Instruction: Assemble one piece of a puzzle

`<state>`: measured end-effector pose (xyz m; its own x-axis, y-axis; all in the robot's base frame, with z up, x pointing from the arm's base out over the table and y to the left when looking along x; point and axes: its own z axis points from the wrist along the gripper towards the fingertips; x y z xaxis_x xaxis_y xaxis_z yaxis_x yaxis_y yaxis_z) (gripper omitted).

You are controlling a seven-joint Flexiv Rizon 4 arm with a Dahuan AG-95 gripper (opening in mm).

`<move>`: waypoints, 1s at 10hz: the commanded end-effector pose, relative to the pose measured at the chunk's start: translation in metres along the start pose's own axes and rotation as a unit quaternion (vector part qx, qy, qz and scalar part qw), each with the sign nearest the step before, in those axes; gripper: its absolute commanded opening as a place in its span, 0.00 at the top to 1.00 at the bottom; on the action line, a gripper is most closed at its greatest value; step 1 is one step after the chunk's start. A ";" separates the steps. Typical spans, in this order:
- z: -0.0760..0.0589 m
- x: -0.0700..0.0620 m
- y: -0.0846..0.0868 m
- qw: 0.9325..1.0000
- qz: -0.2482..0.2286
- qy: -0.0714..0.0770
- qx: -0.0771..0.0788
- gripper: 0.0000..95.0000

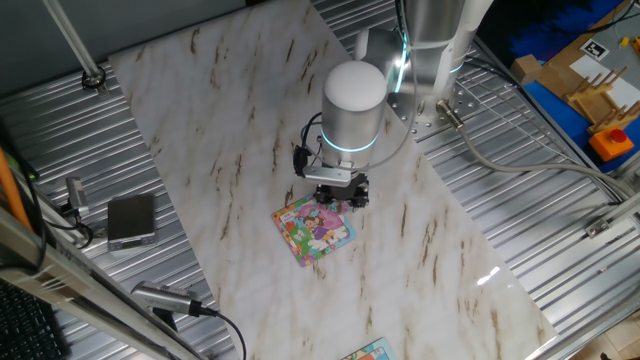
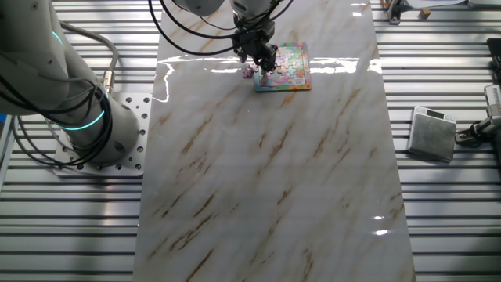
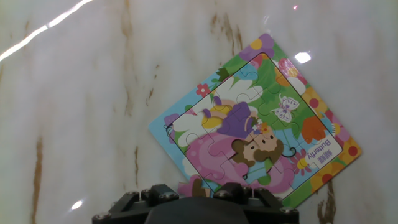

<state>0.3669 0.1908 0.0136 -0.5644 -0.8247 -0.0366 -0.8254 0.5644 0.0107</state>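
Gripper, two-finger, black, mounted under a white cylindrical wrist with a lit teal ring; positioned low over one edge of the puzzle, fingers pointing down at the board's edge. In the hand view both black gripper fingers show along the bottom edge, with a gap between them. The piece, small, pink-purple, irregular outline: seen in the hand view at the lower-left edge of the puzzle, partly hidden by the gripper body, touching or just beside the board's border; in the other fixed view a pinkish fleck lies just beside the board's left corner, under the gripper. Whether the piece is gripped or lying on the table cannot be told. Puzzle: square cartoon board, pink figure at centre, green, yellow and blue border, lying flat and turned diagonally on the marble-patterned table. Second board: blue-and-yellow edge, a sliver at the bottom of one fixed view, well apart from the puzzle. Grey box: on the ribbed metal surface beside the marble top, cable attached.
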 end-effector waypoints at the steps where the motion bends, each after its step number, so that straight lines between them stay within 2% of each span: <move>1: -0.001 0.000 0.000 1.000 0.002 -0.001 0.001 0.40; 3: 0.000 0.000 0.000 1.000 0.003 -0.001 0.001 0.40; 4: 0.000 0.000 0.000 1.000 0.004 -0.001 0.002 0.60; 10: 0.002 0.000 0.000 1.000 0.004 -0.003 0.004 0.60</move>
<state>0.3676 0.1918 0.0108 -0.5716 -0.8195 -0.0416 -0.8203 0.5719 0.0054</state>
